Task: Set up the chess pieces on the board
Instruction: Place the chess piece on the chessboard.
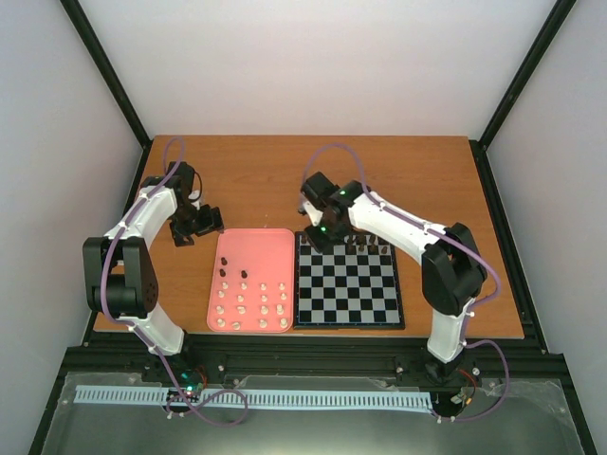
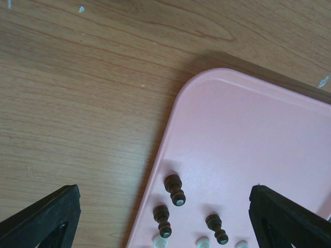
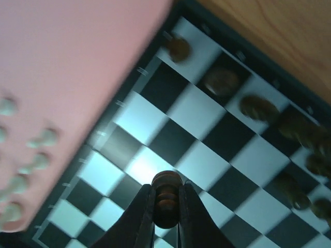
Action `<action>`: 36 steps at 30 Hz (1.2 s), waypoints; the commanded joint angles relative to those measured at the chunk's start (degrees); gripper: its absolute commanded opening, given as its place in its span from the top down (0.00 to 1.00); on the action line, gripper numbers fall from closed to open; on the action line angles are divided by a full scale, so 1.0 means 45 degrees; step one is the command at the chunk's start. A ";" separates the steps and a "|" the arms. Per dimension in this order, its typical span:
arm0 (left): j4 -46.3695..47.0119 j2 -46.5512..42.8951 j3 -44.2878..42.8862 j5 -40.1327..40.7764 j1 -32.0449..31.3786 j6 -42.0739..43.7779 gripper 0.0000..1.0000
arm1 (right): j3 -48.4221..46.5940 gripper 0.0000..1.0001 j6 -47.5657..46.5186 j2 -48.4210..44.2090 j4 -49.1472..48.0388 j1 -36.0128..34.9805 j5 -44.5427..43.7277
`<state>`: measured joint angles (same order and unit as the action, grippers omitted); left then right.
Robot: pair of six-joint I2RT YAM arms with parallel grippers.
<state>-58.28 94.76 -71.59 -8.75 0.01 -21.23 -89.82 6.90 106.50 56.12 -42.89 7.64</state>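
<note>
Right gripper [image 3: 166, 206] pinched shut on one dark piece [image 3: 166, 180], held above the board [image 3: 217, 139] near its tray-side edge.

That piece does not touch a square yet. More dark pieces [image 3: 220, 81] stand along the board's far edge, with a few in the row in front, so the dark side looks largely placed. Three dark pieces [image 2: 174, 188] wait on the pink tray [image 1: 270, 246] just beside the board, and every cream piece [image 1: 261, 308] in view sits there too, so I judge the whole pale side is left to do. Left gripper [image 1: 199, 226] hangs wide open and empty over the tray's far corner and the wooden table [image 1: 256, 180].
</note>
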 commanded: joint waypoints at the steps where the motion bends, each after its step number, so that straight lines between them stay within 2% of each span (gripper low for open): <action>1: 0.0045 0.0108 -0.0227 0.0108 -0.0002 -0.0019 0.00 | 0.1342 0.97 0.0250 -0.0598 -0.0387 0.0751 -0.1066; 17: -0.0017 0.0319 -0.0318 0.0165 -0.0002 0.0002 0.00 | 0.2108 0.97 -0.0417 0.0337 -0.1175 0.1824 -0.1313; 36: -0.0042 0.0460 -0.0380 0.0221 -0.0002 0.0043 0.00 | 0.2198 0.97 -0.0541 0.1215 -0.1189 0.1876 -0.1125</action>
<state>-58.30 96.29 -71.61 -8.12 0.01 -21.21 -80.47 5.17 110.87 50.94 -34.79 2.37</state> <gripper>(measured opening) 0.998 0.074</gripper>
